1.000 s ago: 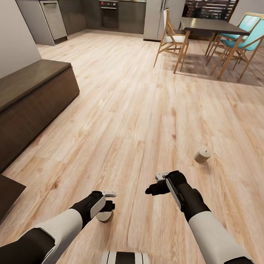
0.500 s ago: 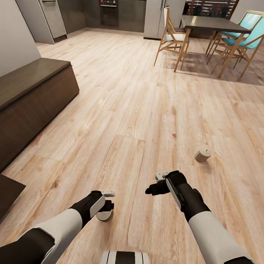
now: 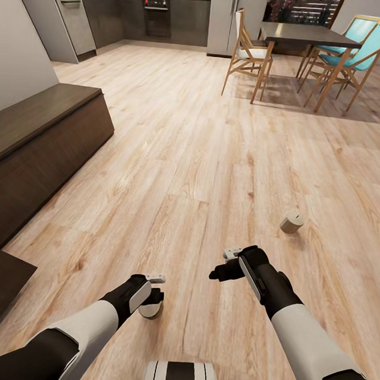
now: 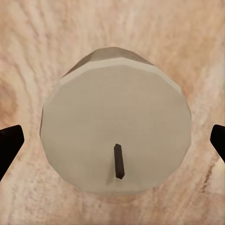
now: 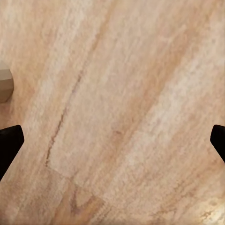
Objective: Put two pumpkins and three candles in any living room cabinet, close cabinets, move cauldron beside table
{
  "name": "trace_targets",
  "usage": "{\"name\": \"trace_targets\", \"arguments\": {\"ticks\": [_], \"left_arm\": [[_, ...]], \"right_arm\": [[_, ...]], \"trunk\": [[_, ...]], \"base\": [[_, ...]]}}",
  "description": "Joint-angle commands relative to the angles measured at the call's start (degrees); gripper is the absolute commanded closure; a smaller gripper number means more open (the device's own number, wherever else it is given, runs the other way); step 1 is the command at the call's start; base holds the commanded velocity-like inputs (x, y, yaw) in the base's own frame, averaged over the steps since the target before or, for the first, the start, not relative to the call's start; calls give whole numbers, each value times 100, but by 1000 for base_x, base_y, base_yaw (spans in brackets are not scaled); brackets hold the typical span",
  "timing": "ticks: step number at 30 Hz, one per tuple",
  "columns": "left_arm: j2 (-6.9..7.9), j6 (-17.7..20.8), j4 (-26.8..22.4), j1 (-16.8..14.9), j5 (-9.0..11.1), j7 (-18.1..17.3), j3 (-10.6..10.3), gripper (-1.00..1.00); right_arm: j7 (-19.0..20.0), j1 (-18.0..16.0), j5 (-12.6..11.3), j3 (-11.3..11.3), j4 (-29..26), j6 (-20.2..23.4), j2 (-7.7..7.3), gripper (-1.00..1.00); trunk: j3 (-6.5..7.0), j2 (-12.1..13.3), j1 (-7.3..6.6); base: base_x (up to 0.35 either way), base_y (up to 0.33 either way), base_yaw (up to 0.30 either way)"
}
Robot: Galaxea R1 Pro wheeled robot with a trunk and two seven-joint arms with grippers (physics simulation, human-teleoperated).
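Bright, even rendered light, soft chair shadows on the floor [image 3: 214, 158], blurry wrist close-ups.

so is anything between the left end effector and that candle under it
Nothing visible. In the left wrist view the candle sits directly below the left end effector, its fingertips spread wide on either side with bare wood floor around it. The head view also shows the end effector right over it.

You're in an open-plan home: plank floor [image 3: 203, 157], kitchen cupboards [image 3: 110, 18] with oven [image 3: 157, 13] far beyond the fingers, dining table [image 3: 301, 35] with chairs [image 3: 247, 51], low cabinet [image 3: 42, 143].
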Motion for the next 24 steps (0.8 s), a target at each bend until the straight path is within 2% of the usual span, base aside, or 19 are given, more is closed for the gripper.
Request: {"name": "trace_targets", "arguments": {"ticks": [1,14,24], "left_arm": [[3,20,-11,-1,61,46,-40,-100],[3,20,-11,-3,61,46,-40,-100],[3,20,-12,-2,61,46,-40,-100]], "right_arm": [[21,-3,23,3,-5,21,0,-100],[22,-3,23,6,-5,21,0,-100],[23,-3,23,4,-5,21,0,-100]], "trunk": [[-4,-2,-1],[-292,-19,32],[-292,-19,32]], "base": [[0,0,0],[0,0,0],[0,0,0]]}}
